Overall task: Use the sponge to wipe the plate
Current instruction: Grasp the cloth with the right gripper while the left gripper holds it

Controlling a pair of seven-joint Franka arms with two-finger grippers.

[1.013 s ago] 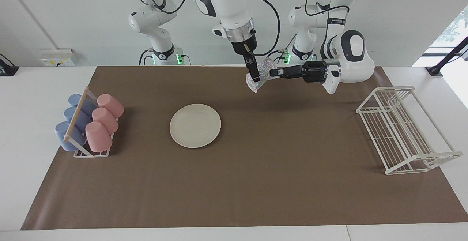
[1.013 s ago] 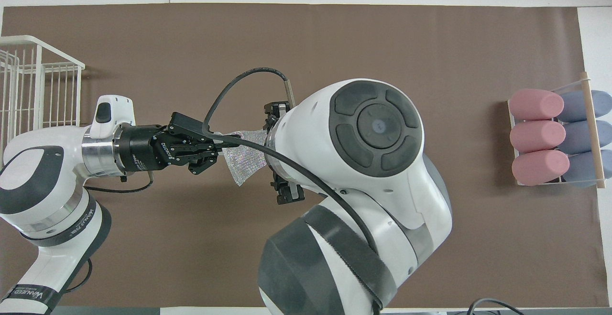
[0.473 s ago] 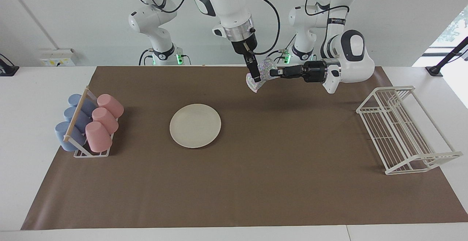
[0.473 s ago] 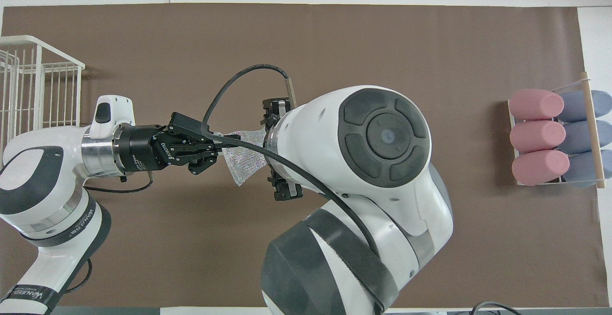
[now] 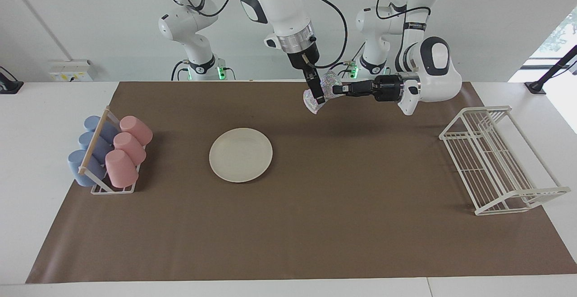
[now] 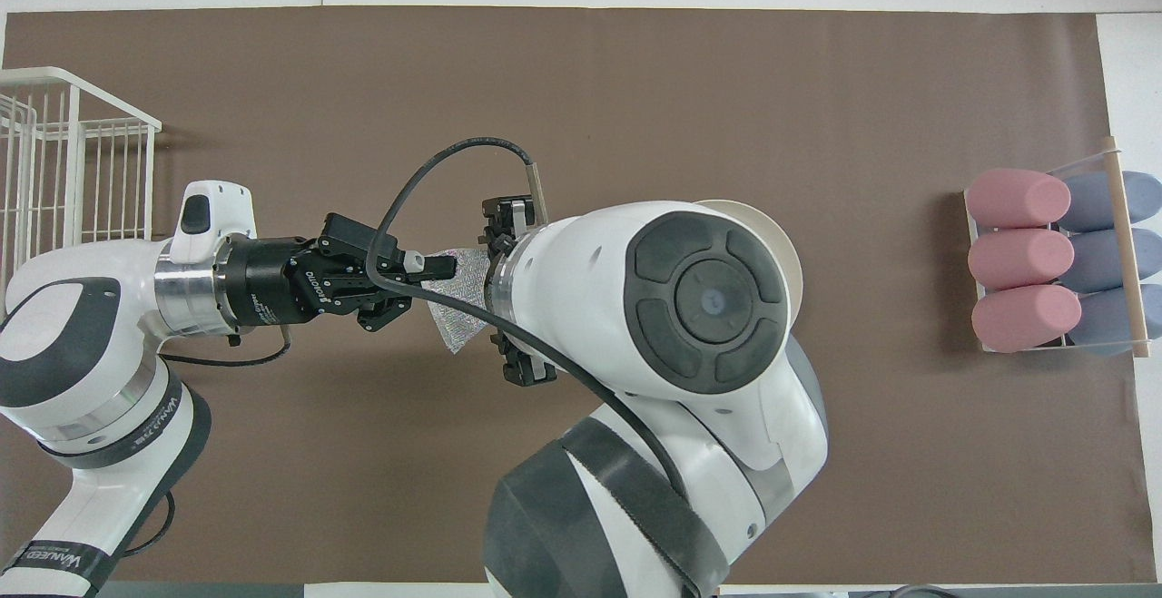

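The cream plate [image 5: 240,154] lies flat on the brown mat; in the overhead view only its rim [image 6: 792,253] shows past the right arm. The silvery mesh sponge [image 5: 327,82] hangs in the air over the middle of the mat, toward the left arm's end from the plate. My left gripper [image 5: 336,89] reaches in level and is shut on the sponge [image 6: 458,308]. From above, my right gripper [image 5: 317,96] points down with its fingers open, one on either side of the hanging sponge.
A rack of pink and blue cups [image 5: 110,153] stands at the right arm's end of the mat. The white wire rack [image 5: 496,162] stands at the left arm's end. The brown mat [image 5: 315,225] covers most of the table.
My right gripper has shifted a little toward the left gripper, along the sponge. In the overhead view the right arm's elbow moved and uncovered the plate's rim. The left arm has stayed still.
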